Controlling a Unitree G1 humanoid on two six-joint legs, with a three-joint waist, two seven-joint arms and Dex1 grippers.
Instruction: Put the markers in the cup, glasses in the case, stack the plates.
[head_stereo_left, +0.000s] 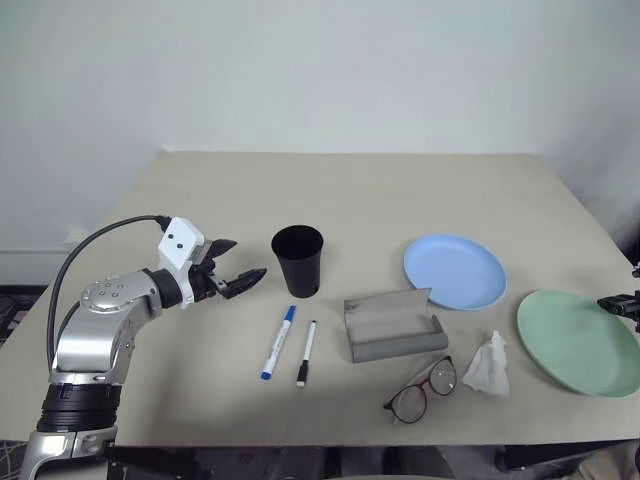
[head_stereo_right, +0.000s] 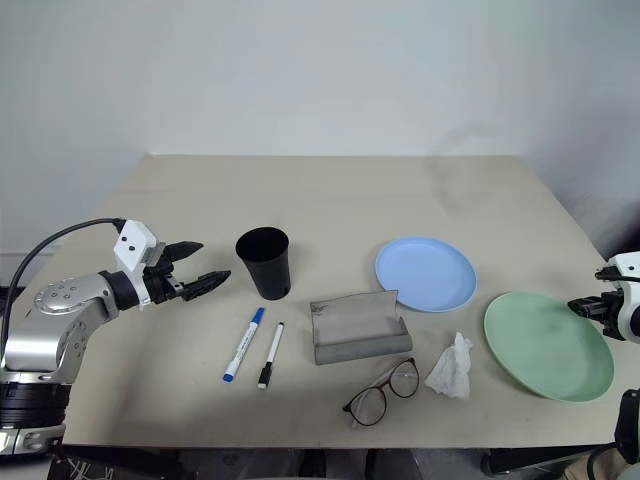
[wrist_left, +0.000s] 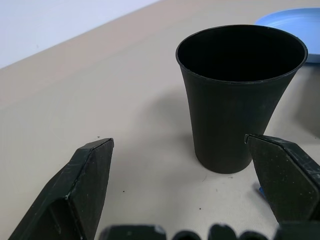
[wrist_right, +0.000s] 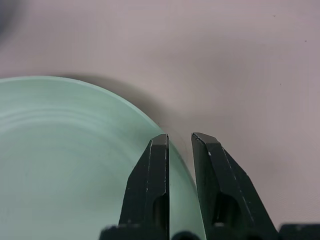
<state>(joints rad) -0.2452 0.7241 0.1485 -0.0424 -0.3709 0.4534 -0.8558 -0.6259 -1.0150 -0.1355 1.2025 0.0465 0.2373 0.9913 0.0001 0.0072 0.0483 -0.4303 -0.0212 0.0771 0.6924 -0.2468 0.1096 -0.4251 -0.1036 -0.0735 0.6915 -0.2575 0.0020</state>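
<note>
A pale wall fills the top of the picture, plain and unmarked, and under it a broad beige table spreads across most of the frame, its matte top bare along the far side. At the right edge lies the mint green plate, flat on the table, with the light blue plate just up and left of it, the two apart. The right gripper sits at the green plate's right-hand rim, its two black fingers slightly apart at the thin edge of that plate. In the lower left the left gripper hovers above the table, fingers spread wide and holding nothing, pointing at the black cup, which stands upright near the middle, a little left of centre. Right of centre rests the grey case, lid standing open. Below it, toward the front edge, lie the glasses, with a crumpled white tissue just to their right. Below the cup, the blue-capped marker and the shorter black-capped marker lie side by side, near but not touching.
</note>
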